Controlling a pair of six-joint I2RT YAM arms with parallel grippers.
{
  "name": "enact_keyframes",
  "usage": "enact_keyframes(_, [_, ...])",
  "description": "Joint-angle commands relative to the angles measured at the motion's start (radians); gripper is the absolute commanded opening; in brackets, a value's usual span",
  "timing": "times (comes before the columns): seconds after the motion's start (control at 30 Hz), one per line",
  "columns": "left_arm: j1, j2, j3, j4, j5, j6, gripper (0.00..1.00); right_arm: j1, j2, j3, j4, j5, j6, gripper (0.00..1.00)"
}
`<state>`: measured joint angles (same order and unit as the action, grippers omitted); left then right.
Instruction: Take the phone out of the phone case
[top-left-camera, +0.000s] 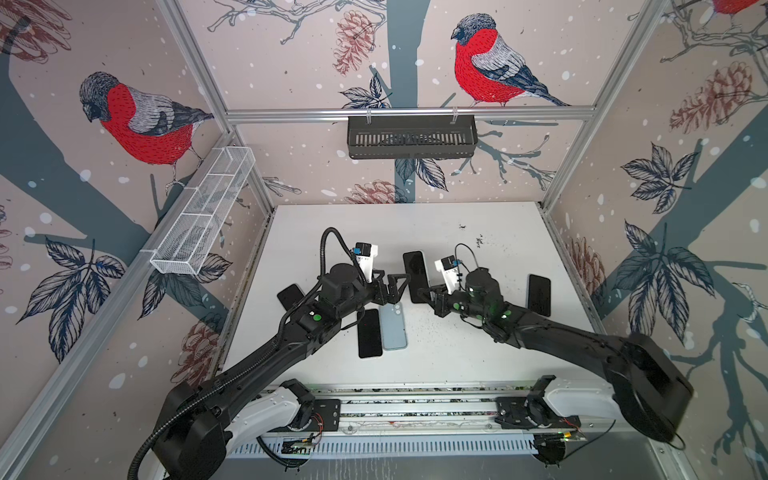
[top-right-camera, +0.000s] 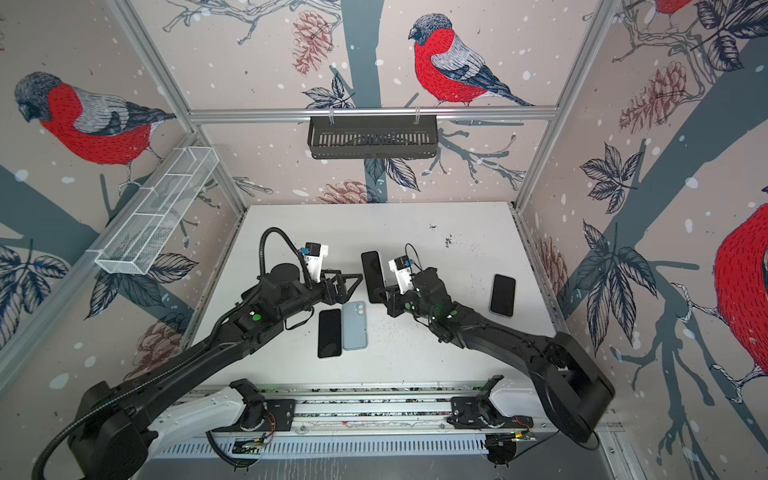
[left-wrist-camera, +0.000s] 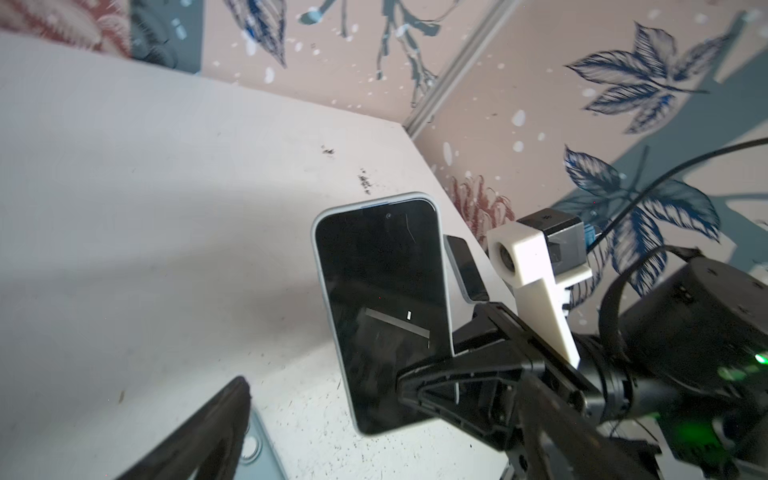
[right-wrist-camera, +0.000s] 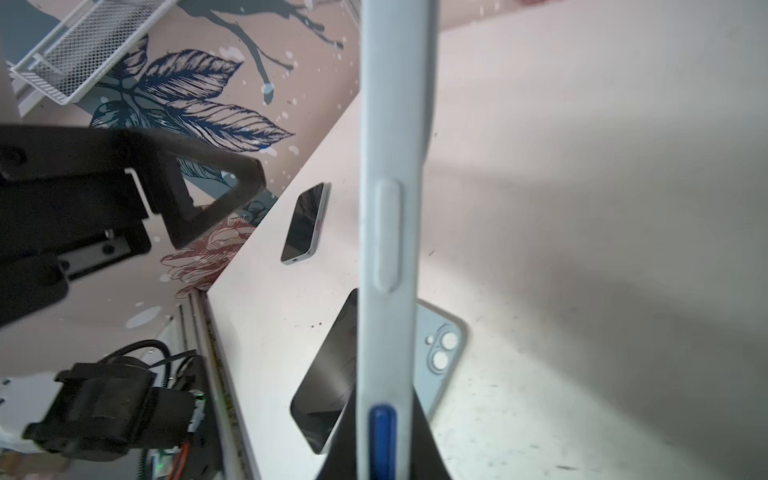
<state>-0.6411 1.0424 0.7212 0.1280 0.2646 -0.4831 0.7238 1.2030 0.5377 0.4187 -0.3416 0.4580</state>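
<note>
Holds the left gripper (top-left-camera: 398, 286) wide open just beside the cased phone (top-left-camera: 414, 268); pinches its bottom end, raised off the table (top-left-camera: 478, 353), in the right gripper (top-left-camera: 424, 293). Risks a slip: thin end-grip, smooth case (right-wrist-camera: 390, 124), sideways pull.

In a top view the left arm (top-left-camera: 257, 357) covers part of a dark phone (top-left-camera: 289, 294). The right hand (top-left-camera: 424, 292) hides the lower end of the held phone (top-left-camera: 414, 268). In the right wrist view that phone runs off the top edge and screens parts of a black phone (right-wrist-camera: 328, 374) and a pale blue phone (right-wrist-camera: 440, 357).
</note>
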Motion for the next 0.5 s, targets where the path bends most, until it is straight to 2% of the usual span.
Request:
enact_keyframes(0.0, [-0.002, 0.007, 0.098, -0.138, 0.185, 0.314, 0.97, -0.022, -0.146, -0.099, 0.168, -0.056, -0.27, 0.01])
enact_keyframes(0.07, [-0.001, 0.019, 0.159, -0.259, 0.212, 0.434, 0.97, -0.04, -0.238, -0.17, 0.245, -0.069, -0.322, 0.01])
enact_keyframes(0.17, [-0.002, 0.021, 0.177, -0.348, 0.304, 0.576, 0.96, -0.092, -0.342, -0.231, 0.312, -0.186, -0.368, 0.0])
enact_keyframes(0.23, [-0.001, 0.006, 0.169, -0.373, 0.399, 0.672, 0.9, -0.117, -0.386, -0.247, 0.309, -0.275, -0.407, 0.0])
enact_keyframes(0.3, [-0.002, -0.012, 0.157, -0.369, 0.485, 0.751, 0.84, -0.138, -0.398, -0.27, 0.361, -0.32, -0.394, 0.0])
enact_keyframes(0.4, [-0.002, -0.031, 0.161, -0.339, 0.533, 0.79, 0.75, -0.156, -0.383, -0.314, 0.498, -0.417, -0.349, 0.0])
enact_keyframes(0.47, [-0.002, -0.028, 0.176, -0.333, 0.571, 0.818, 0.75, -0.154, -0.364, -0.32, 0.514, -0.47, -0.362, 0.0])
